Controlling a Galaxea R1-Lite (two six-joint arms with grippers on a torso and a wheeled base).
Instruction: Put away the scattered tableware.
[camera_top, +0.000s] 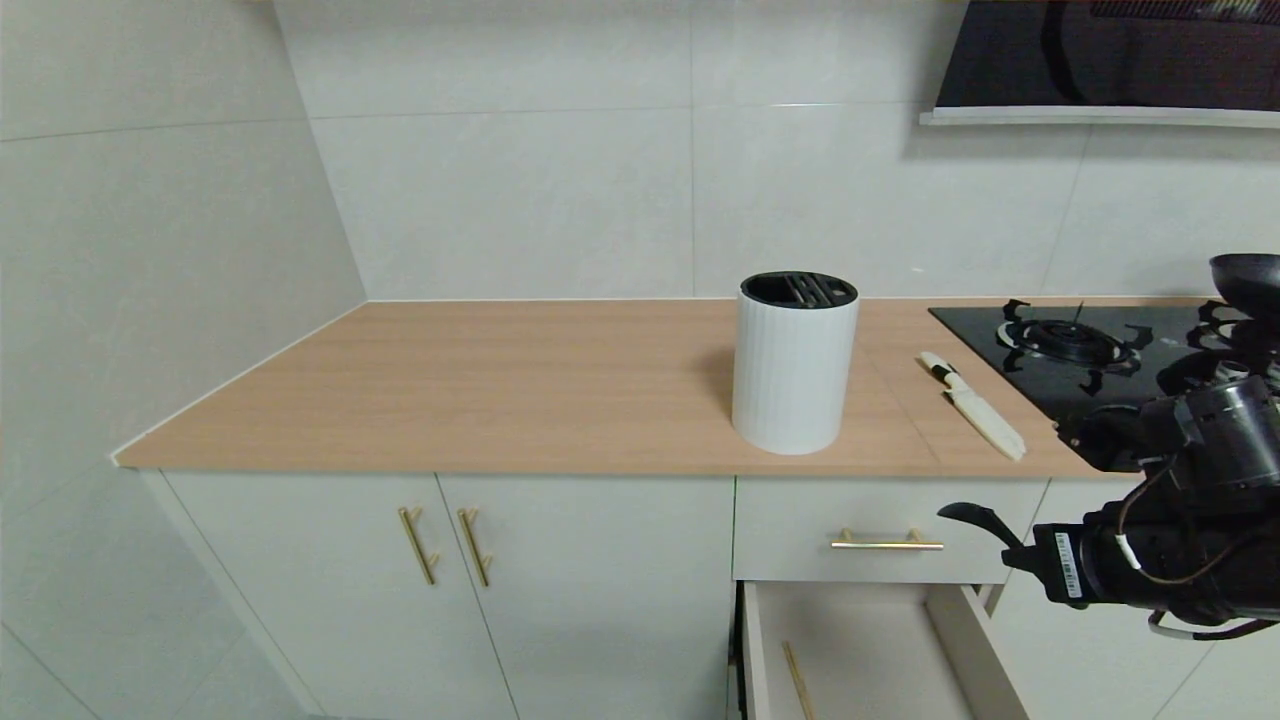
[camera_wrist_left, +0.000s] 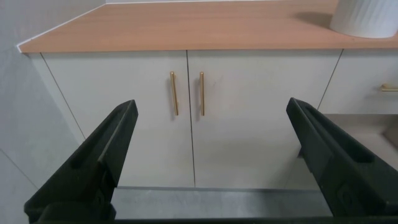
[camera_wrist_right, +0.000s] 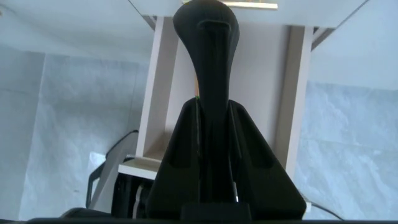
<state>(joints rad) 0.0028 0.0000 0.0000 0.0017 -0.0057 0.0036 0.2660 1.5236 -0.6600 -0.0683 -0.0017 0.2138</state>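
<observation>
Right claw (camera_top: 968, 516) hangs clenched, a black object in it, before the open drawer (camera_top: 950, 630) in the head view. A chopstick (camera_top: 797, 680) already lies inside, while a pale knife (camera_top: 972, 404) is left on the countertop (camera_top: 500, 380) between the white holder (camera_top: 795, 365) and the stove (camera_top: 1070, 345), so I judge the job partly done. In the left wrist view the left claw (camera_wrist_left: 211, 112) is spread wide and empty, facing the cabinet doors (camera_wrist_left: 186, 143); in the right wrist view the fingers (camera_wrist_right: 207, 37) grip the black object, aimed at the drawer.

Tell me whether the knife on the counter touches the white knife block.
Apart. The head view shows bare counter between the knife and the white knife block.
</observation>
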